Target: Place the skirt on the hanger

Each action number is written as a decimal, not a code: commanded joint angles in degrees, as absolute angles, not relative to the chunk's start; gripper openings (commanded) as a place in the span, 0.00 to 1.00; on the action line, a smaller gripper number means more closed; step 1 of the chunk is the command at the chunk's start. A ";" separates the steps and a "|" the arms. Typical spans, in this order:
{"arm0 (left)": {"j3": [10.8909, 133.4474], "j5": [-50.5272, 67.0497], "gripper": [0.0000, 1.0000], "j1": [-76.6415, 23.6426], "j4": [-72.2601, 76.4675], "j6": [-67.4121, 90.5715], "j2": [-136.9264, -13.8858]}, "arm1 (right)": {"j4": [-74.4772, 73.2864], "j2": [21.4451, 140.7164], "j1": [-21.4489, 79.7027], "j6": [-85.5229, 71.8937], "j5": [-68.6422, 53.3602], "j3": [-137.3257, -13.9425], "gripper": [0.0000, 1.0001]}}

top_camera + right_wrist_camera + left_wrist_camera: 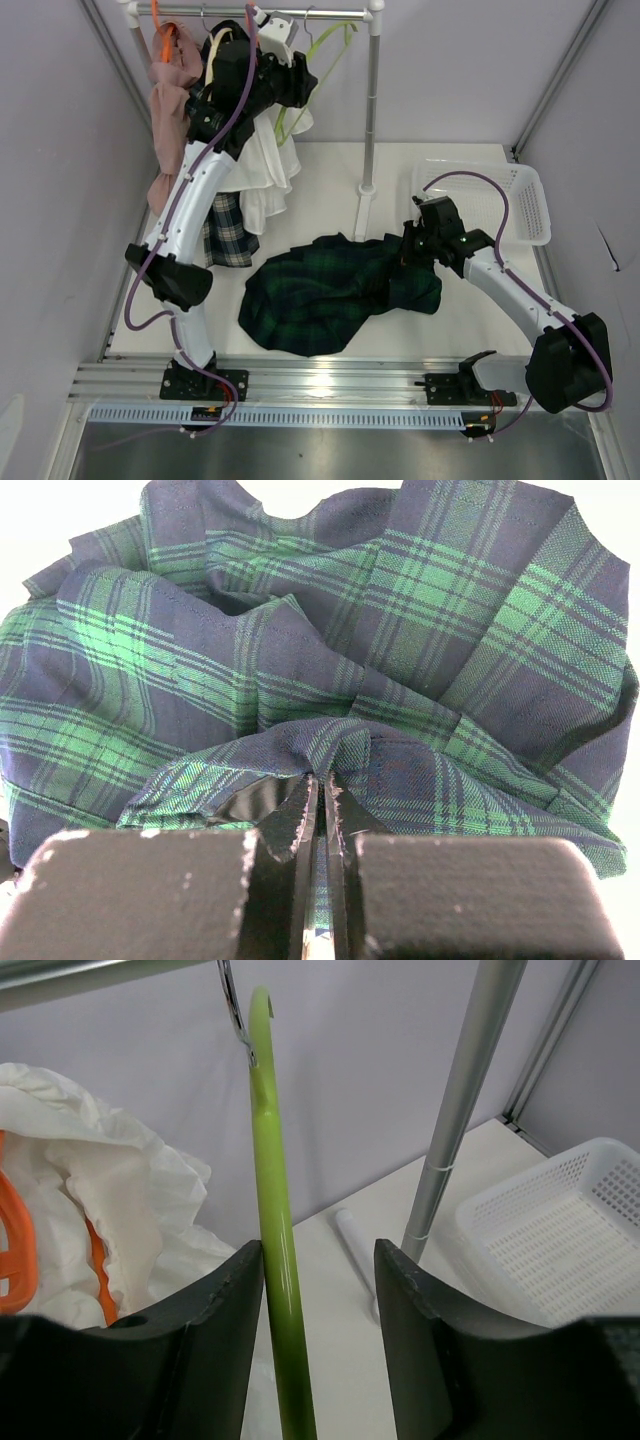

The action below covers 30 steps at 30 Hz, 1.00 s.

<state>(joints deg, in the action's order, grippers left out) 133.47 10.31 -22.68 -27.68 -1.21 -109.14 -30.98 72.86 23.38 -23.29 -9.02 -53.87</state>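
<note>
At the far left of the rail (300,13), a pink garment (168,95) hangs from an orange hanger (163,40). Just beside it hang a white garment (268,165) and, lower down, a small checked skirt (228,232). The left arm reaches up in front of these clothes.

The left gripper (320,1250) is up at the rail with its fingers (225,1330) about half open. The lime-green hanger (272,1180) runs upright through the gap, close against the inner face of the finger on the left of the wrist view. Whether they actually touch cannot be told. The hanger's metal hook (232,1005) rises towards the rail above.

To the right of the hanger stands the rack's upright post (371,100), its foot on the white table (330,170).

The green tartan skirt (330,290) lies crumpled in a heap on the table in front of the post, between the two arms and well apart from the hanger. The right gripper (320,800) is at the skirt's right edge, its fingers pressed together on a raised fold of the cloth.

Behind that arm, a white mesh basket (520,215) sits at the table's right side.
</note>
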 commanded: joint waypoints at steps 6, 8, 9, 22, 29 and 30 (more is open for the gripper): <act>132.98 8.00 0.45 -23.81 -26.01 1.06 -109.07 | -28.39 72.33 23.12 -22.50 -10.02 -54.84 0.00; 132.80 6.43 0.41 -24.17 -25.75 0.97 -109.07 | -28.39 72.25 23.12 -22.50 -9.93 -54.76 0.00; 132.72 6.07 0.38 -24.60 -25.66 0.88 -108.99 | -28.39 72.16 23.12 -22.41 -9.93 -54.76 0.00; 132.98 0.71 0.00 -26.98 -21.80 0.18 -107.41 | -28.56 71.37 22.85 -21.97 -10.11 -54.49 0.00; 132.45 -2.72 0.00 -26.98 -19.60 1.58 -105.29 | -28.39 71.54 22.76 -21.97 -10.46 -54.49 0.00; 132.28 -2.46 0.00 -26.98 -19.08 1.76 -105.12 | -28.39 71.54 22.68 -21.97 -10.46 -54.49 0.00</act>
